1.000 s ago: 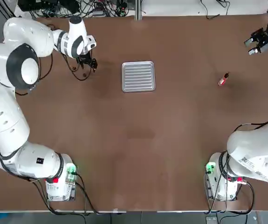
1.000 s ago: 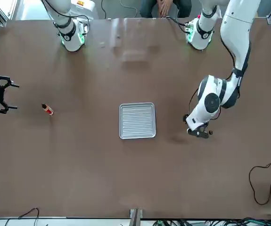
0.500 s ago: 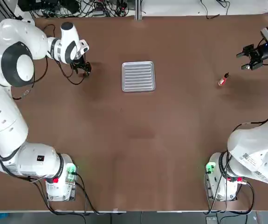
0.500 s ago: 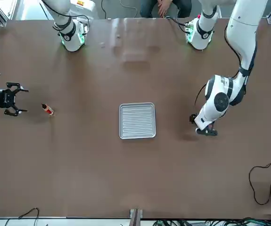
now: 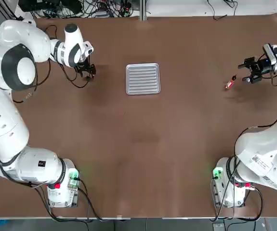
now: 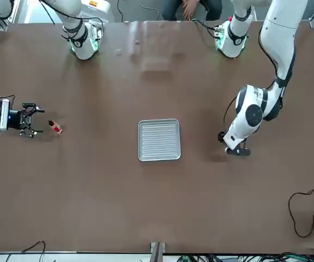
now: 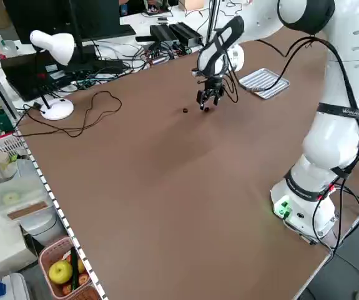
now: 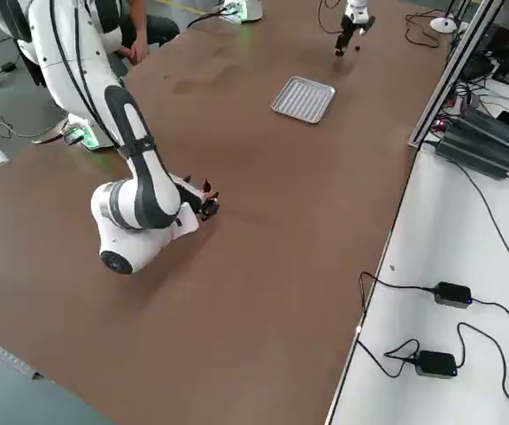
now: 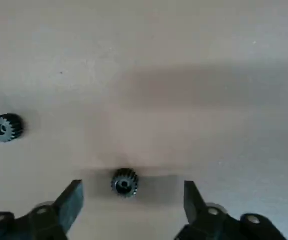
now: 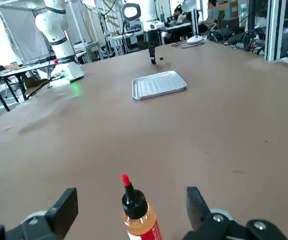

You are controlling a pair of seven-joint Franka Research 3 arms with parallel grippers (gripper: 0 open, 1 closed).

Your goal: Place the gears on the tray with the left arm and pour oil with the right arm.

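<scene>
Gears: two tiny dark toothed rounds lie on the brown table; one gear sits between the spread fingers of the left gripper, the other gear well apart
Left gripper: down over its gear, likely to pinch it
Tray: ribbed silvery square tray, bare, mid-table
Oil: slim orange-bodied oil bottle upright just ahead of the parted fingers of the right gripper, level for a side grasp

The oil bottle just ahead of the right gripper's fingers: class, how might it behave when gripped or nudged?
The oil bottle stands upright, slim and tall, so it probably tips easily. Its rounded body may slip or roll between the right gripper's open fingers. It looks light for its size.
</scene>
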